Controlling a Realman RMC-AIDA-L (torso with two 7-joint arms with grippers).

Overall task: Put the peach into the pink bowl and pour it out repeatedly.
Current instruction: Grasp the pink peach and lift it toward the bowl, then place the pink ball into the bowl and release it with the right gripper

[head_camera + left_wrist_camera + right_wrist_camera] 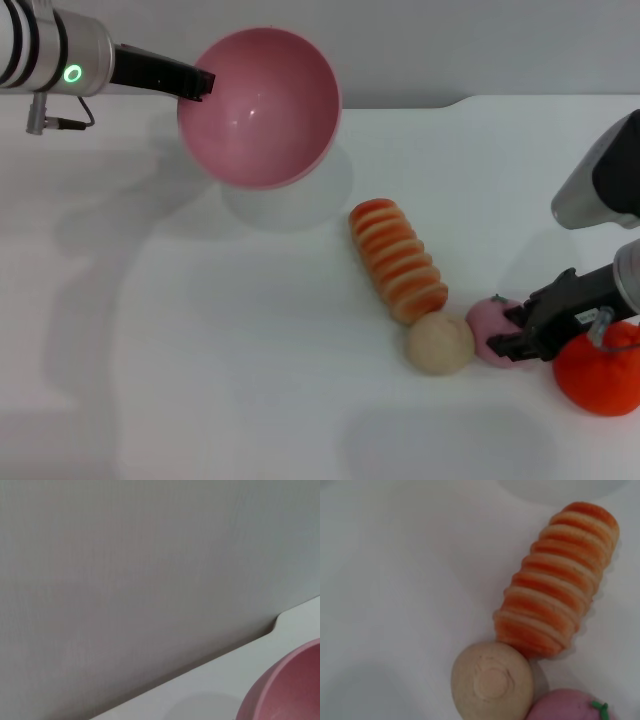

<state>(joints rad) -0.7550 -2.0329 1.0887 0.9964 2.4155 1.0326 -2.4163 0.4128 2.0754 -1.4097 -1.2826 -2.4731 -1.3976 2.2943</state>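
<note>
We saw a plain white worktop point(200, 350) running back to a pale grey wall point(125, 570), with the far edge of the worktop stepping up toward the right side in the head view. Soft shadows lay across the left part of the surface.

At the far left, the left arm reached in from the left edge, its black left tool point(190, 82) clenched on the rim of the pink bowl point(260, 105). The bowl was held up off the worktop and tipped so that its glossy hollow faced the camera; nothing lay in it. A round shadow sat on the worktop just beneath and to the right of it. In the left wrist view only a part of the bowl showed against the worktop.

On the near right, the right arm came in from the right edge, angled down and leftward. Its right tool point(522, 332) was part open at the peach point(492, 330), which sat on the worktop. The peach touched a beige ball point(439, 344) on its left, and a ribbed orange-and-cream roll point(398, 260) lay slantwise from the ball toward the far left, its near end against the ball. An orange-red fruit point(600, 380) sat just right of the tool, at the near right edge.
</note>
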